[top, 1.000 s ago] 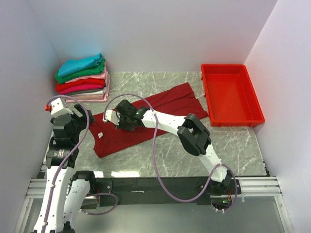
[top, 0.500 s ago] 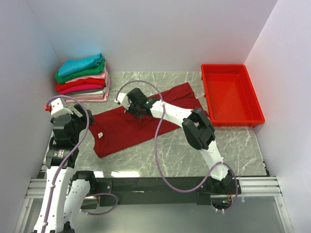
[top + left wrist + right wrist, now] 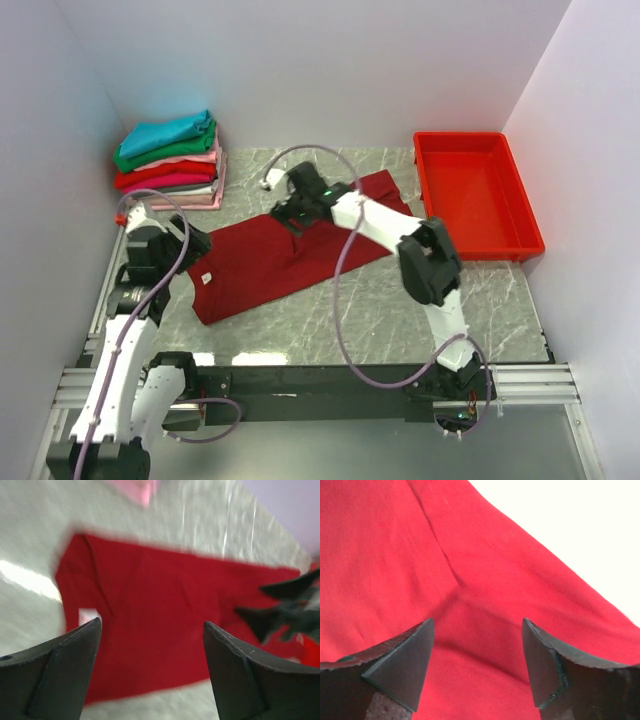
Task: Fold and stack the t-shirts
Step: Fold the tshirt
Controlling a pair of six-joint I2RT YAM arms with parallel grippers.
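A large dark red t-shirt (image 3: pixel 250 265) lies spread aslant on the marble table, its white neck label (image 3: pixel 207 277) near its left end. My right gripper (image 3: pixel 286 212) hovers open over the shirt's far edge, and the cloth (image 3: pixel 395 555) below it shows a crease; nothing is between its fingers. My left gripper (image 3: pixel 195 243) stands open well above the shirt's left end (image 3: pixel 165 610), the label (image 3: pixel 89 615) by its left finger. Folded t-shirts (image 3: pixel 168 160) are stacked at the back left: teal on top, then green, pink, red and magenta.
A rigid red plastic tray (image 3: pixel 530 240) sits at the back right, beside the shirt's right end. White walls close in the table on three sides. The right gripper's dark fingers (image 3: pixel 280 612) show in the left wrist view, and a pink folded edge (image 3: pixel 137 487) at its top.
My right gripper went from the shirt's left part to its far edge, and opened, letting go of the cloth. My left gripper moved right, over the shirt's left end.
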